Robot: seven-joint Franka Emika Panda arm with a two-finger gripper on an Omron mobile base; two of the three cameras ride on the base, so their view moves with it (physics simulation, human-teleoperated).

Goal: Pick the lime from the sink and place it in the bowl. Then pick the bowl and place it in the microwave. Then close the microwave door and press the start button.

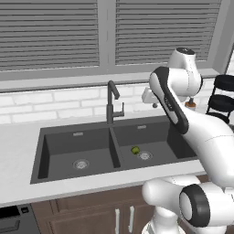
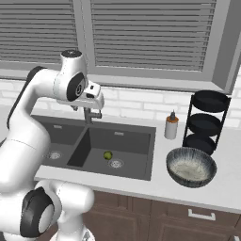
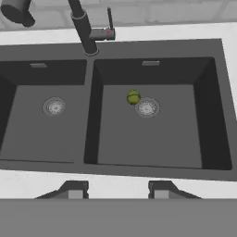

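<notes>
Small round lime (image 3: 133, 97) on floor of right sink (image 3: 203, 51) basin, touching drain's left edge, well below and ahead of raised gripper (image 3: 118, 190); fingers apart, holding nothing.

Yellow-green lime (image 3: 133, 97), dark grey sink (image 3: 152, 157) with steel drains, blue-grey streaked bowl (image 2: 191, 167) pale inside, white brick backsplash (image 1: 55, 106), brown cabinets (image 1: 87, 215)

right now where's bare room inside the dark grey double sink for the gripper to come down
The left basin is bare apart from its round steel drain. In the right basin the near floor is free. It is crowded only towards the back, where the small yellow-green lime lies beside the right drain. The dark angular faucet stands behind the divider.
</notes>
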